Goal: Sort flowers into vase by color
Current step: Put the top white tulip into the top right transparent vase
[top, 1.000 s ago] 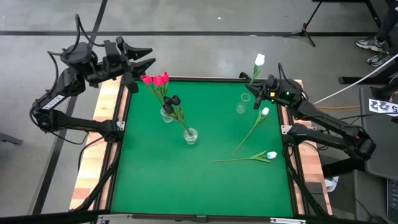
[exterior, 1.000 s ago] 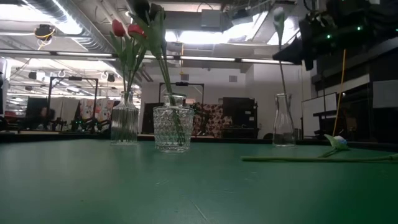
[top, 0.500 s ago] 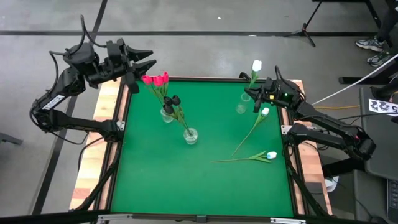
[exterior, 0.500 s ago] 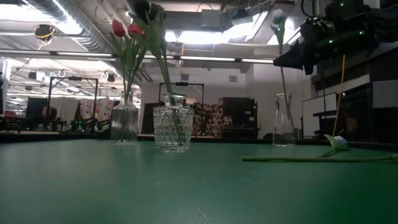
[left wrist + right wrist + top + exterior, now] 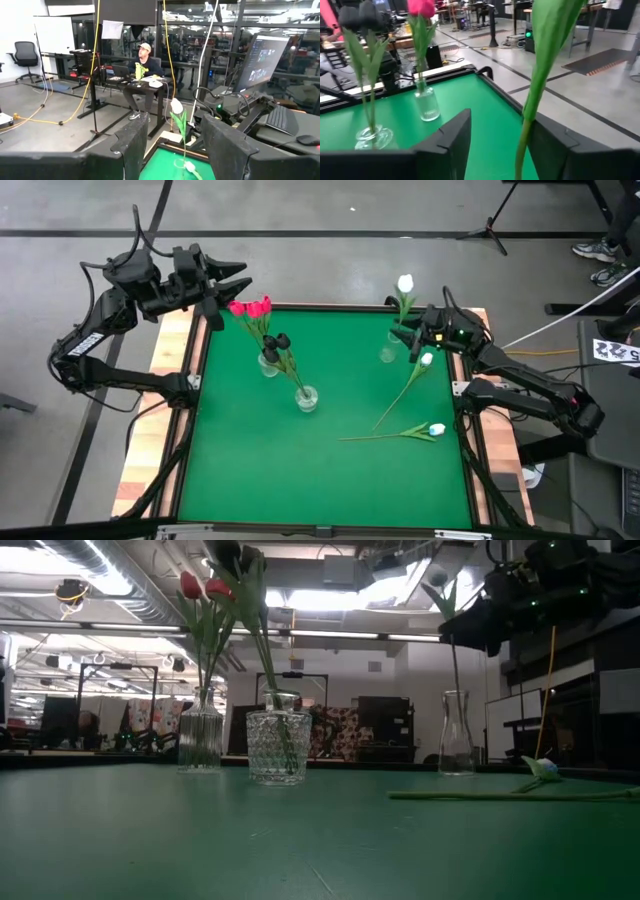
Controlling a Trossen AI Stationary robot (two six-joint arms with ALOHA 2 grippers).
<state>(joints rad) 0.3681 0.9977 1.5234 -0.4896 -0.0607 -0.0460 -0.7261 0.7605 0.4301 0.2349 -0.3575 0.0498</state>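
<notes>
Currently: right tool [image 5: 412, 335] opening to release white tulip [image 5: 405, 284] stem, standing in clear vase [image 5: 388, 348] at green surface [image 5: 250, 460] far-right corner. Left tool [image 5: 236, 277] gaping, empty, beyond far-left corner.

1. Hardly any writing can be read in these views
2. High view: a white tag [image 5: 616, 351] with black square code marks lies at about 3 o'clock, off the table's right side; a single digit, perhaps a 5, shows at its cut-off edge
3. Left wrist view: the monitor [image 5: 264, 61] and hanging paper sheet [image 5: 112, 29] carry nothing legible
4. Low and right wrist views show no readable text
</notes>
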